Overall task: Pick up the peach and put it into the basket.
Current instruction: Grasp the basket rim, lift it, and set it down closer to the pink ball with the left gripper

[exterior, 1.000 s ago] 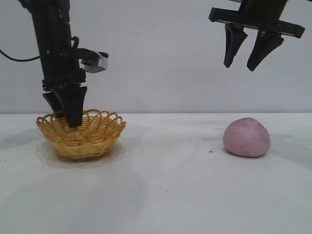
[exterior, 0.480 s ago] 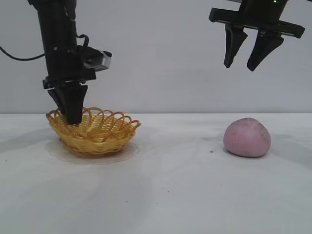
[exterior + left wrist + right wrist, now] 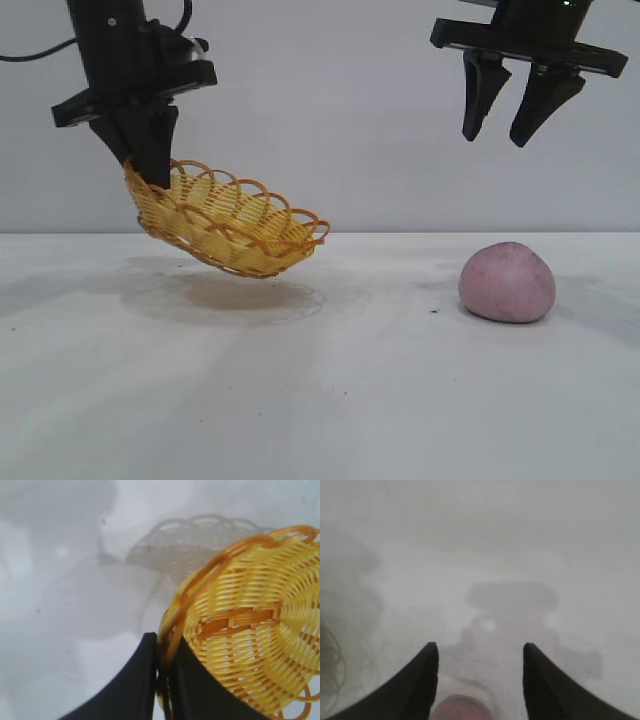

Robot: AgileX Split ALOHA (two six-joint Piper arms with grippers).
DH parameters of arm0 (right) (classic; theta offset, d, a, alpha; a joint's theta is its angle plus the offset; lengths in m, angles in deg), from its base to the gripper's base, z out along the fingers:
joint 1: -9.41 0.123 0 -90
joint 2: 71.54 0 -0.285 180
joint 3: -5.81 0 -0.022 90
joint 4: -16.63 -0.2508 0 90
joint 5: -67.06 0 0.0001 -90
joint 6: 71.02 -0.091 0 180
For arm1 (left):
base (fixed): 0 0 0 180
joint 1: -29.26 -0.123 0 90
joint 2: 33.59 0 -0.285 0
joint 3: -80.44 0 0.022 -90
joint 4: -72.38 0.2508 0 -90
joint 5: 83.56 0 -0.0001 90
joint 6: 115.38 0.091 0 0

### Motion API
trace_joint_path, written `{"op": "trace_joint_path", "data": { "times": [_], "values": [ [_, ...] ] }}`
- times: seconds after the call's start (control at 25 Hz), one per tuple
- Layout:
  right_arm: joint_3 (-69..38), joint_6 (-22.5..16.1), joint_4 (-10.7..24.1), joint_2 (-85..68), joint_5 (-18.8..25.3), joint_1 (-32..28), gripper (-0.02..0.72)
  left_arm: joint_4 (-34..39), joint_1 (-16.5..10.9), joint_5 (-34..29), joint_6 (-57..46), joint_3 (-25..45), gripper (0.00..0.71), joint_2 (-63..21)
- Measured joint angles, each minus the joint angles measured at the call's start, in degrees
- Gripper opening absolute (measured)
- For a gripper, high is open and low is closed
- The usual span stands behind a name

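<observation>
The left gripper (image 3: 150, 165) is pinched tight on the looped rim of the basket (image 3: 228, 225), holding it clear of the table (image 3: 320, 400); the basket hangs tilted, the held edge high under the fingertips and the far edge sloping down and away toward the middle of the table, with open air between its underside and its own shadow on the surface; in the left wrist view the two dark fingers (image 3: 137, 680) close on either side of the orange-brown rim, the yellow weave of the basket (image 3: 250, 630) spreading out beyond them. The right gripper (image 3: 508, 125) hangs high with its fingers apart and nothing between them; the peach (image 3: 506, 282) sits on the table well below it, almost straight under the fingertips, touching neither gripper. In the right wrist view only a sliver of the peach (image 3: 457, 707) shows between the spread fingers. A broad stretch of bare table lies between the basket's low edge and the peach.
</observation>
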Motion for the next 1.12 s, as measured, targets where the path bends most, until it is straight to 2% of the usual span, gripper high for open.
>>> {"op": "trace_joint_path", "data": {
  "times": [0.16, 0.32, 0.64, 0.84, 0.88, 1.0, 1.04, 1.12],
  "values": [
    [0.0, 0.0, 0.02, 0.0, -0.08, 0.0, 0.331, -9.69, 0.0, 10.67, 0.0, 10.47, 0.0, -3.23],
    [0.0, 0.0, 0.02, 0.34, -0.33, 0.0, 0.331, -17.48, 0.0, 16.94, 1.18, 17.18, 0.0, -3.61],
    [0.0, 0.0, 0.02, 1.56, -0.42, 0.0, 0.331, -21.63, 1.92, 22.31, 2.05, 18.94, 0.0, -2.51],
    [0.0, 0.0, 0.02, 1.58, -0.42, 0.0, 0.331, -22.59, 2.76, 22.45, 2.48, 18.94, 0.0, -0.79],
    [0.0, 0.0, 0.02, 1.58, -0.31, 0.0, 0.331, -22.58, 2.76, 22.55, 2.48, 18.94, 0.07, -0.75],
    [0.0, 0.0, -0.08, 1.58, -0.32, 0.0, 0.331, -22.82, 2.76, 22.69, 2.48, 18.94, 0.07, -0.76],
    [0.0, 0.0, -0.08, 1.58, -0.32, 0.0, 0.331, -22.82, 2.76, 22.69, 2.48, 18.94, 0.147, -0.76],
    [0.0, 0.0, -0.08, 1.58, -0.32, 0.0, 0.331, -22.87, 2.76, 22.69, 2.48, 18.94, 0.246, -0.76]
  ]
}}
